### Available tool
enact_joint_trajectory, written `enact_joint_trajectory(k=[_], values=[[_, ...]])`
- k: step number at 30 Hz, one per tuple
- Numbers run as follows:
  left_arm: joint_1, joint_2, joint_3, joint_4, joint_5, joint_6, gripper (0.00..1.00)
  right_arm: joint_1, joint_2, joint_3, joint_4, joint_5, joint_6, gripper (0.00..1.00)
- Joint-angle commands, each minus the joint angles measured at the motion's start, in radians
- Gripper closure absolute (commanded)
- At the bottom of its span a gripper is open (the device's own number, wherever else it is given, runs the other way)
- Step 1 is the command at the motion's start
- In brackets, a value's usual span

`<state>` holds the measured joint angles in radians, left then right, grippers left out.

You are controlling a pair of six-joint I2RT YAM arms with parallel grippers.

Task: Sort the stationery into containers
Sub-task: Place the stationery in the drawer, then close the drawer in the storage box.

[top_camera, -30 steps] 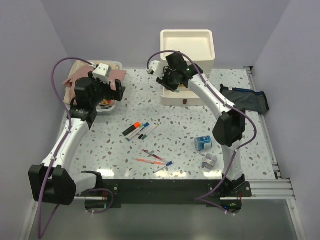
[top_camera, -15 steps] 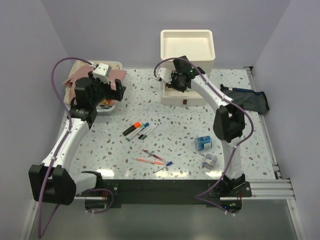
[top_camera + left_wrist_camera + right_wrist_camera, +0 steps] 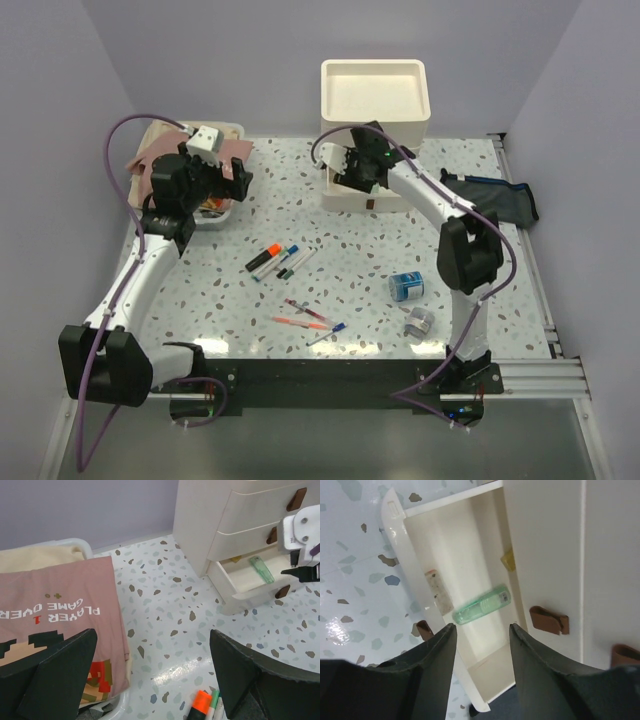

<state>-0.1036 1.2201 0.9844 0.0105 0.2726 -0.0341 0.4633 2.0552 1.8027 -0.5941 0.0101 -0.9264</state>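
Highlighter (image 3: 482, 610), pale green, lies loose on the floor of the pulled-out bottom drawer (image 3: 460, 545) of the cream drawer unit (image 3: 200, 525). It slants across the middle of the right wrist view. A small yellow piece (image 3: 508, 560) sits just behind it toward the unit's body, and a whitish stick with an orange end (image 3: 436, 587) lies along the drawer front. The right gripper (image 3: 481, 635) hangs directly over that drawer, its two dark fingers (image 3: 427, 655) standing apart at the bottom of the frame with nothing between them and the highlighter clear of both. The two upper drawers are shut, their brown handles (image 3: 549, 619) showing at the right of the frame. In the top view the unit stands at upper centre against the back wall, and its tray-like top (image 3: 375, 90) is bare. The navy pouch (image 3: 495, 198) lies flat at the right edge of the speckled table (image 3: 350, 235). A cluster of markers (image 3: 278, 258) lies left of centre. Thin pens (image 3: 308, 318) lie below them toward the near edge, and the blue roll (image 3: 406, 287) and grey roll (image 3: 419, 321) sit close together at lower right. The left gripper (image 3: 152, 640) hovers at the upper left of the top view beside a white basket (image 3: 75, 542) draped with a pink printed cloth (image 3: 60, 605). Its jaws are spread wide and empty above the bare tabletop, and the orange marker (image 3: 200, 711) shows at the bottom edge of its own view.
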Motion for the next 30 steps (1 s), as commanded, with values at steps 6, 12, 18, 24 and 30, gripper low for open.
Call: enact_joint_trajectory(k=[6, 12, 18, 24, 30], values=[[0.007, -0.005, 0.02, 0.068, 0.025, -0.024, 0.0, -0.011, -0.113, -0.072, -0.078, -0.114, 0.101, 1.0], [0.007, -0.002, 0.019, 0.065, 0.027, -0.026, 0.0, -0.017, -0.081, -0.089, -0.107, -0.134, 0.115, 1.0], [0.007, 0.009, 0.02, 0.063, 0.023, -0.024, 0.0, -0.022, -0.024, -0.043, -0.107, -0.119, 0.12, 1.0], [0.008, 0.021, 0.02, 0.062, 0.02, -0.024, 0.0, -0.029, 0.043, 0.015, -0.124, -0.111, 0.124, 1.0], [0.008, 0.035, 0.026, 0.059, 0.019, -0.021, 0.0, -0.037, 0.065, 0.041, -0.064, -0.061, 0.127, 1.0]])
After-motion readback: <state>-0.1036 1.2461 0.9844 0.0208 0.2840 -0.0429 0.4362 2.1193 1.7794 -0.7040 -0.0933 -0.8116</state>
